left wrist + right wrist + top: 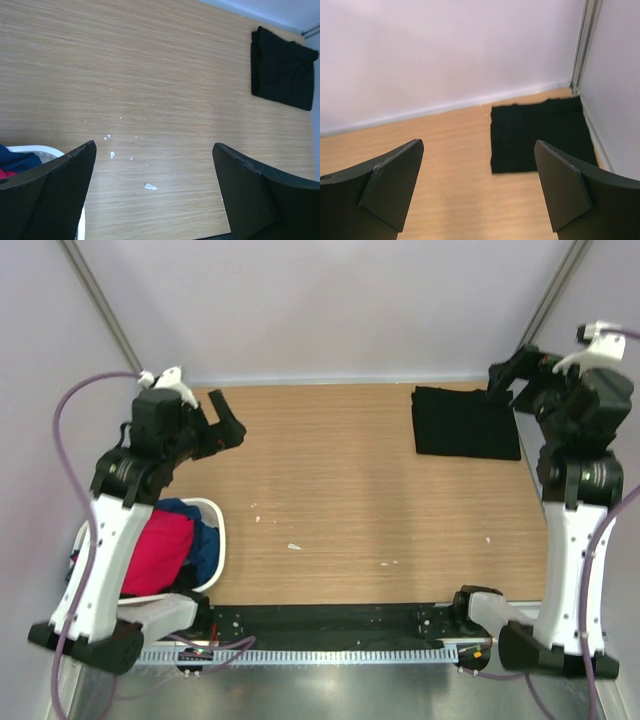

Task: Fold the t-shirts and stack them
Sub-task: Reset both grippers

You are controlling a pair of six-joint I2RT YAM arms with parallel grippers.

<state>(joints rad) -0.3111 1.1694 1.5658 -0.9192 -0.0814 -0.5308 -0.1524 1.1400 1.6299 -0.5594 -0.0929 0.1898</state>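
Note:
A black t-shirt [465, 422] lies folded into a flat rectangle at the far right corner of the wooden table; it also shows in the left wrist view [281, 68] and the right wrist view [540, 134]. A red t-shirt [160, 552] and a blue one [205, 540] are bunched in the white basket [219, 550] at the near left. My left gripper [228, 422] hangs open above the table's far left, holding nothing. My right gripper [508, 373] is open and empty too, raised just beside the black shirt's right edge.
Small white scraps [293, 546] dot the middle of the table [330, 500]. Pale walls and metal corner posts [548, 295] close the cell at the back and sides. A black strip and metal rail [330, 640] run along the near edge between the arm bases.

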